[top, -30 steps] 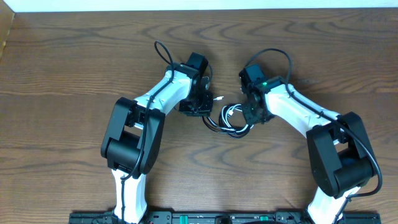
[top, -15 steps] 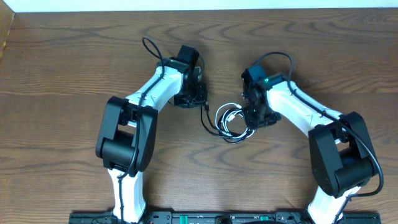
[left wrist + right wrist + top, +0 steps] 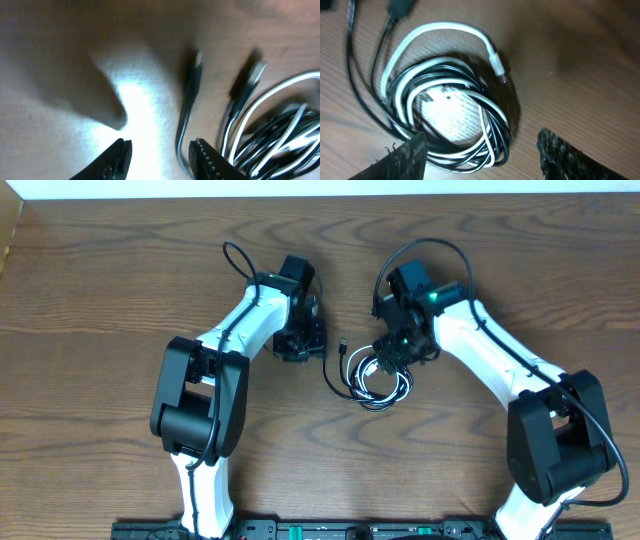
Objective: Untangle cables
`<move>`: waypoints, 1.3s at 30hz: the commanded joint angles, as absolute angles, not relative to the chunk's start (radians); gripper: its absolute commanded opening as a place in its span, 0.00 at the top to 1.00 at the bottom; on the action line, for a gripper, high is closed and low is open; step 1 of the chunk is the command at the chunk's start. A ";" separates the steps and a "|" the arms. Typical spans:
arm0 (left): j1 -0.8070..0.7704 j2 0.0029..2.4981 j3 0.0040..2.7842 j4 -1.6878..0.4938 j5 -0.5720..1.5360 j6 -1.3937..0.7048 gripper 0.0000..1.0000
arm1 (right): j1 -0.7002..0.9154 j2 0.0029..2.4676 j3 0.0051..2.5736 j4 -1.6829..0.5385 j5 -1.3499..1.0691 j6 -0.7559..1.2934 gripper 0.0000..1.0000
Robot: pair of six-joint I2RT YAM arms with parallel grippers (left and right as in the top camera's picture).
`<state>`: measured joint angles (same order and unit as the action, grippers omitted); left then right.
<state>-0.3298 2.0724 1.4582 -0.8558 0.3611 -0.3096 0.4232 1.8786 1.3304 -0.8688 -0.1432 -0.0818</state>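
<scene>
Left wrist view: the coiled cables (image 3: 285, 135), blurred, run off the right and bottom edges; right wrist view: the black cable (image 3: 351, 65) exits the top edge and the fingers (image 3: 405, 157) are cropped below.

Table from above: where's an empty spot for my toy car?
Free: the wide bare wood of the table left of the left arm, the strip along the far edge, and the near patch between both arm bases. Crowded: the middle, where the tangled cables lie between the left arm and the right arm.
</scene>
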 commanded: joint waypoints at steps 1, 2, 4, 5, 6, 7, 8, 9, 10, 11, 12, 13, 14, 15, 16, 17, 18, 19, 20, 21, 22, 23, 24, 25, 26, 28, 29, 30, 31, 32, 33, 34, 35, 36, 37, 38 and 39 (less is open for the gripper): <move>-0.326 2.042 1.478 -0.903 0.355 -0.255 0.57 | 0.426 1.871 1.251 -0.812 -0.155 -0.132 0.36; -0.326 2.042 1.478 -0.920 0.355 -0.243 0.57 | 0.426 1.871 1.220 -0.770 -0.144 -0.132 0.36; -0.326 2.042 1.478 -0.947 0.356 -0.218 0.57 | 0.426 1.871 1.171 -0.698 -0.117 -0.128 0.39; -0.326 2.041 1.478 -0.958 0.355 -0.208 0.57 | 0.426 1.871 1.152 -0.671 -0.105 -0.128 0.39; -0.326 2.041 1.478 -0.969 0.356 -0.197 0.57 | 0.426 1.871 1.130 -0.637 -0.095 -0.128 0.41; -0.326 2.041 1.478 -0.978 0.356 -0.195 0.56 | 0.426 1.871 1.111 -0.606 -0.091 -0.128 0.44; -0.326 2.041 1.478 -0.986 0.356 -0.195 0.54 | 0.425 1.871 1.094 -0.578 -0.088 -0.120 0.48; -0.326 2.040 1.478 -0.995 0.360 -0.194 0.54 | 0.424 1.871 1.082 -0.558 -0.087 -0.110 0.52; -0.326 2.040 1.478 -1.003 0.365 -0.192 0.54 | 0.423 1.871 1.074 -0.545 -0.087 -0.099 0.59; -0.326 2.039 1.478 -1.012 0.380 -0.183 0.53 | 0.422 1.871 1.068 -0.533 -0.087 -0.086 0.68; -0.326 2.038 1.478 -1.020 0.395 -0.175 0.53 | 0.419 1.871 1.068 -0.530 -0.088 -0.079 0.76; -0.326 2.036 1.478 -1.025 0.406 -0.175 0.53 | 0.416 1.871 1.068 -0.527 -0.088 -0.067 0.91; -0.326 2.034 1.478 -1.028 0.413 -0.176 0.53 | 0.412 1.870 1.069 -0.524 -0.088 -0.052 0.99; -0.326 2.029 1.478 -1.028 0.416 -0.176 0.53 | 0.406 1.869 1.074 -0.525 -0.089 -0.027 0.99; -0.326 2.020 1.478 -1.026 0.418 -0.176 0.53 | 0.399 1.866 1.085 -0.534 -0.089 0.001 0.99; -0.326 2.009 1.478 -1.024 0.419 -0.176 0.53 | 0.392 1.860 1.098 -0.545 -0.094 0.022 0.99; -0.326 1.992 1.478 -1.016 0.419 -0.176 0.53 | 0.385 1.850 1.113 -0.559 -0.109 0.033 0.99; -0.326 1.971 1.478 -1.006 0.419 -0.177 0.53 | 0.379 1.836 1.128 -0.572 -0.129 0.033 0.99; -0.326 1.950 1.478 -0.994 0.419 -0.179 0.53 | 0.374 1.819 1.146 -0.587 -0.154 0.033 0.99; -0.326 1.924 1.478 -0.978 0.419 -0.189 0.53 | 0.371 1.803 1.161 -0.596 -0.174 0.033 0.99; -0.326 1.897 1.478 -0.957 0.419 -0.206 0.53 | 0.369 1.782 1.177 -0.602 -0.197 0.033 0.99; -0.326 1.872 1.478 -0.936 0.419 -0.229 0.53 | 0.370 1.761 1.190 -0.603 -0.211 0.033 0.99; -0.326 1.849 1.478 -0.918 0.419 -0.255 0.53 | 0.370 1.742 1.198 -0.603 -0.218 0.033 0.99; -0.326 1.826 1.478 -0.900 0.419 -0.284 0.53 | 0.370 1.721 1.206 -0.602 -0.221 0.033 0.99; -0.326 1.807 1.478 -0.888 0.419 -0.308 0.48 | 0.370 1.699 1.211 -0.603 -0.221 0.033 0.99; -0.326 1.781 1.478 -0.877 0.419 -0.346 0.44 | 0.370 1.664 1.213 -0.602 -0.221 0.032 0.99; -0.326 1.774 1.478 -0.878 0.419 -0.361 0.43 | 0.371 1.645 1.213 -0.603 -0.220 0.028 0.99; -0.327 1.771 1.478 -0.882 0.420 -0.369 0.41 | 0.373 1.632 1.213 -0.606 -0.220 0.028 0.99; -0.327 1.771 1.477 -0.890 0.420 -0.369 0.39 | 0.374 1.625 1.213 -0.606 -0.220 0.028 0.99; -0.329 1.772 1.475 -0.899 0.419 -0.369 0.38 | 0.374 1.620 1.213 -0.606 -0.221 0.028 0.99; -0.330 1.776 1.469 -0.903 0.419 -0.369 0.38 | 0.374 1.620 1.213 -0.605 -0.221 0.028 0.99; -0.331 1.777 1.461 -0.904 0.419 -0.370 0.38 | 0.374 1.620 1.213 -0.605 -0.221 0.028 0.99; -0.331 1.780 1.450 -0.903 0.419 -0.377 0.38 | 0.374 1.621 1.213 -0.606 -0.221 0.027 0.99; -0.331 1.782 1.438 -0.902 0.419 -0.391 0.38 | 0.374 1.621 1.213 -0.608 -0.231 0.013 0.99; -0.330 1.784 1.429 -0.898 0.419 -0.412 0.37 | 0.374 1.621 1.213 -0.609 -0.252 -0.010 0.99; -0.330 1.787 1.410 -0.879 0.419 -0.453 0.36 | 0.374 1.621 1.213 -0.609 -0.310 -0.052 0.99; -0.331 1.787 1.401 -0.866 0.419 -0.472 0.35 | 0.374 1.621 1.213 -0.609 -0.319 -0.056 0.99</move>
<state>-0.3302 1.7676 1.4395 -0.8867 0.4171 -0.3828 0.3710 1.6222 1.1999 -0.6109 -0.2230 0.0021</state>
